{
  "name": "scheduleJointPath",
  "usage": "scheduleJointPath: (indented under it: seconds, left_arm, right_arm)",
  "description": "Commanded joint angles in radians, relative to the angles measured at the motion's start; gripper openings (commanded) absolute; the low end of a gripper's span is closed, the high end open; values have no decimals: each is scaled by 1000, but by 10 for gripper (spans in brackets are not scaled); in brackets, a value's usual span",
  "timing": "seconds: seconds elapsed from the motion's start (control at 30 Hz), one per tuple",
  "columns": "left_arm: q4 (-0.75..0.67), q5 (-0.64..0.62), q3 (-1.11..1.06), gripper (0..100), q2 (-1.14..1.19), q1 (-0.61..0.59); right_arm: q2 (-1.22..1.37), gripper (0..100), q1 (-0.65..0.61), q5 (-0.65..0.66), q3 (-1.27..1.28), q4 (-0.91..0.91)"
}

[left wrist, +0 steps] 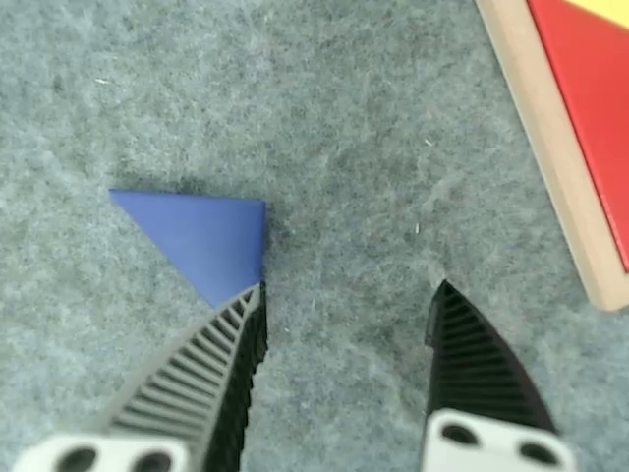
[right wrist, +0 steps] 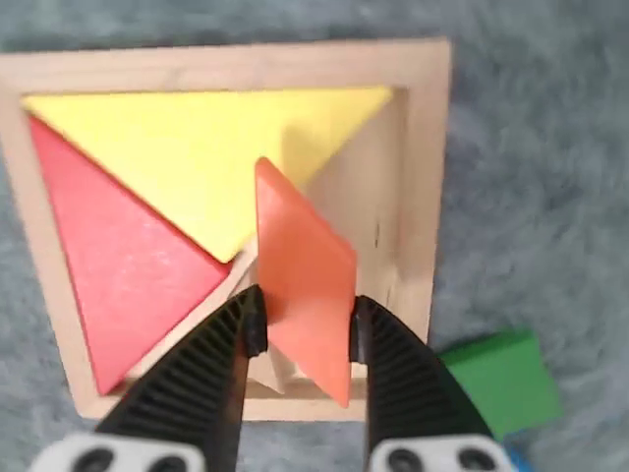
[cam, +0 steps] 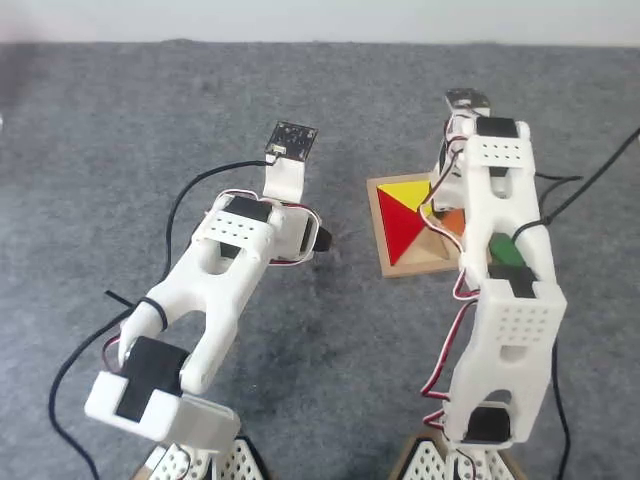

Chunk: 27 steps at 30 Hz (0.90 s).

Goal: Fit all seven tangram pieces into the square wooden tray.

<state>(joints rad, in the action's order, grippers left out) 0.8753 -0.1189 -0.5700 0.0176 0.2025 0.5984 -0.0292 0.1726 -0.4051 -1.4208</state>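
Tray point(right wrist: 425, 177) sits on the grey mat point(left wrist: 324, 128) under our right arm, with the yellow triangle point(right wrist: 197, 138) and red triangle point(right wrist: 108, 265) seated flat and meeting along one edge. The remaining half of the tray is bare wood. Right gripper point(right wrist: 305, 313) is clamped on the orange piece point(right wrist: 300, 246), which is held about flat above the bare part, its upper corner over the yellow triangle. Green piece point(right wrist: 501, 379) lies on the mat just outside the tray corner. Blue triangle point(left wrist: 201, 231) lies flat on the mat, well apart from the tray. Left gripper point(left wrist: 349, 290) is spread wide and empty, one fingertip at the triangle's point. Risks as we see them: the orange piece dropped from here could land on the yellow edge and sit proud, or take a slot the others need. A thin piece pinched by its side edges may pivot. On the left, closing from here would likely shove the blue triangle, not grasp it.
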Motion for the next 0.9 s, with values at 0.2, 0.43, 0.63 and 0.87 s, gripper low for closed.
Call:
scheduleJointPath:
  seconds: [0.2,0.43,0.63,0.87]
  left_arm:
    - [-15,2,4,258,-54,5]
    - [-15,2,4,258,-54,6]
    - [-15,2,4,258,-54,6]
    - [-18,2,-4,258,-54,6]
  right_arm:
    - [-68,33,-24,371,-57,25]
    - [-68,33,-65,634,-52,64]
    - [-67,36,-65,677,-49,237]
    - [-36,33,-64,1137,-49,295]
